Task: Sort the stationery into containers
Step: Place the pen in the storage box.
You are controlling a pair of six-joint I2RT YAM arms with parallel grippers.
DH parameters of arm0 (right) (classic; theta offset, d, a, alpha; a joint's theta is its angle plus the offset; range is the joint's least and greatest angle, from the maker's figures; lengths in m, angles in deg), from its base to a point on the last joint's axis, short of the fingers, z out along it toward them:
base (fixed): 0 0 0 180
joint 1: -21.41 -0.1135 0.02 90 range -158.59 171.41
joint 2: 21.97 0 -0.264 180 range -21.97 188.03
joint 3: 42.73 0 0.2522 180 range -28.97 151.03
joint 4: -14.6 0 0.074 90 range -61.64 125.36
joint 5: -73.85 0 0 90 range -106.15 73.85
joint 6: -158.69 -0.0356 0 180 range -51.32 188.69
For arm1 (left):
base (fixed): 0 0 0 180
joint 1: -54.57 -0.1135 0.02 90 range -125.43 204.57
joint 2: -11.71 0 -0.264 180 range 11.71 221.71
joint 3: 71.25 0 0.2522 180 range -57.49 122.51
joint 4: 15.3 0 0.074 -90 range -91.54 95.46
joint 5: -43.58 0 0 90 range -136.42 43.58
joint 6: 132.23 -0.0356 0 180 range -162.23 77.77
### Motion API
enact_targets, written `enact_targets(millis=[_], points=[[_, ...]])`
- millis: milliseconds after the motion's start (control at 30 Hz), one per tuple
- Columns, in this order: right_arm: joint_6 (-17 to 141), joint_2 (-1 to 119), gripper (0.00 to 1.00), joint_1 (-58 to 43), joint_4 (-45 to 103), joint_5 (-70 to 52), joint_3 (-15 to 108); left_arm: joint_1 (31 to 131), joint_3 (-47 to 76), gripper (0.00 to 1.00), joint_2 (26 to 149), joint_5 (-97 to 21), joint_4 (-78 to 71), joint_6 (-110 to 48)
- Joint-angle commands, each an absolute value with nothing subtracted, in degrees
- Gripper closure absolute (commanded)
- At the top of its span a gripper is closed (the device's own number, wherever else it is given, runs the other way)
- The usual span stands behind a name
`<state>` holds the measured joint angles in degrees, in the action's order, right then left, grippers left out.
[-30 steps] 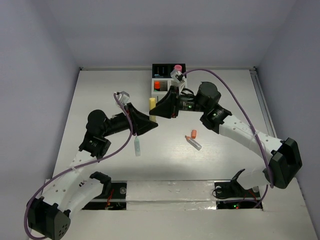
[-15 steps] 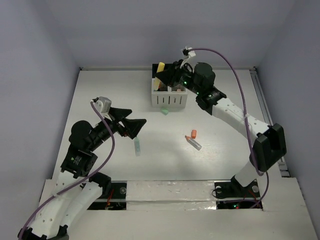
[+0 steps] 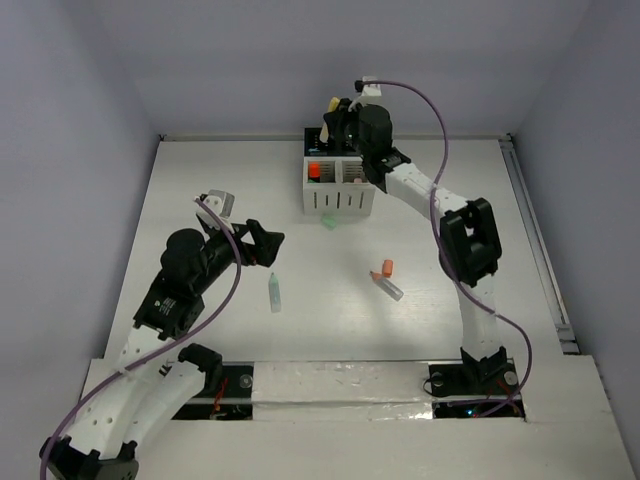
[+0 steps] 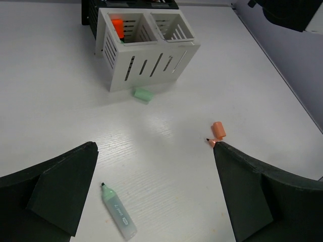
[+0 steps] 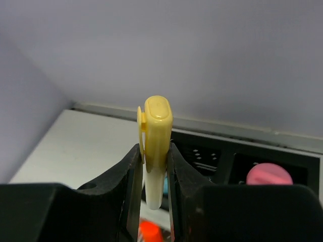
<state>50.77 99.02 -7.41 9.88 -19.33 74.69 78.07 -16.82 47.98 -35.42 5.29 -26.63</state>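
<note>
My right gripper (image 5: 153, 147) is shut on a yellow highlighter (image 5: 157, 128) and holds it upright. In the top view this gripper (image 3: 336, 113) hangs over the back of the organizer (image 3: 338, 199), with the yellow highlighter (image 3: 329, 103) sticking up. My left gripper (image 4: 155, 147) is open and holds nothing. It hovers over bare table (image 3: 264, 246). A green highlighter (image 4: 118, 217) lies between its fingers (image 4: 55, 186), on the table. An uncapped orange highlighter (image 3: 389, 287) and its cap (image 3: 387, 267) lie at mid table. A small green piece (image 4: 143, 95) rests in front of the white compartments (image 4: 146, 55).
An orange highlighter (image 4: 117, 26) stands in the left white compartment. A pink one (image 5: 269, 175) sits in a black compartment (image 5: 212, 156). Walls close the table on three sides, and a rail (image 3: 535, 230) runs along the right edge.
The right gripper has carried the yellow highlighter from in front of the organizer to above its back. The left gripper has opened and drawn back to the near left.
</note>
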Motion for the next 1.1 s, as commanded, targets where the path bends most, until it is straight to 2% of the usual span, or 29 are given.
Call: enact_targets(millis=[0, 233, 333, 400, 433, 467, 533, 567, 633, 667, 700, 800, 867, 900, 933, 1033, 1067], points=[[56.5, 104.4, 1.00, -7.5, 6.1, -24.9, 84.4, 77.8, -16.1, 0.01, 47.6, -37.6, 4.6, -27.6], [60.9, 113.4, 1.00, -7.5, 8.5, -25.0, 94.5, 77.8, -16.1, 0.01, 48.3, -36.8, 4.3, -27.8], [61.5, 114.2, 0.97, -7.5, 8.1, -24.5, 94.1, 77.8, -16.0, 0.01, 48.7, -36.2, 4.2, -27.8], [62.0, 114.0, 0.85, -7.5, 6.8, -23.8, 92.9, 77.8, -16.0, 0.01, 48.9, -36.3, 4.2, -27.9], [62.3, 114.1, 0.76, -7.5, 6.8, -23.4, 92.8, 77.8, -16.0, 0.01, 48.9, -36.2, 4.2, -27.9], [62.7, 114.2, 0.60, -7.5, 7.0, -22.8, 93.2, 77.8, -15.9, 0.01, 48.9, -36.1, 4.1, -27.9], [63.2, 114.2, 0.48, -7.5, 7.8, -22.5, 93.6, 77.8, -16.0, 0.01, 48.9, -36.1, 4.1, -27.8], [63.4, 113.9, 0.34, -7.5, 8.0, -22.3, 93.6, 77.8, -16.0, 0.01, 48.9, -36.1, 4.1, -27.9], [63.7, 113.4, 0.23, -7.5, 9.3, -21.7, 94.4, 77.8, -16.0, 0.01, 48.8, -36.1, 4.1, -27.8], [63.8, 112.7, 0.15, -7.5, 9.9, -21.3, 94.8, 77.8, -16.0, 0.01, 48.6, -36.2, 4.1, -27.9], [64.1, 112.3, 0.13, -7.5, 10.5, -20.9, 95.8, 77.8, -16.1, 0.01, 48.5, -36.1, 4.1, -27.9], [64.2, 108.7, 0.11, -7.5, 14.9, -20.4, 96.5, 77.8, -16.1, 0.01, 48.0, -36.1, 4.0, -27.9], [63.9, 104.2, 0.14, -7.5, 16.1, -20.3, 90.8, 77.2, -16.0, 0.01, 47.7, -35.9, 4.0, -27.9], [63.4, 98.2, 0.16, -7.5, 16.1, -20.3, 87.3, 77.2, -16.0, 0.01, 47.5, -35.8, 3.9, -27.9], [62.2, 94.7, 0.19, -7.5, 16.5, -19.9, 79.5, 77.2, -16.1, 0.01, 47.2, -35.7, 3.9, -27.8], [58.7, 81.0, 0.33, -7.5, 23.9, -19.6, 67.9, 77.2, -16.2, 0.01, 46.4, -35.2, 3.9, -27.7], [57.3, 77.5, 0.43, -7.5, 25.8, -19.6, 59.4, 77.2, -16.3, 0.01, 46.2, -34.7, 3.8, -27.6]])
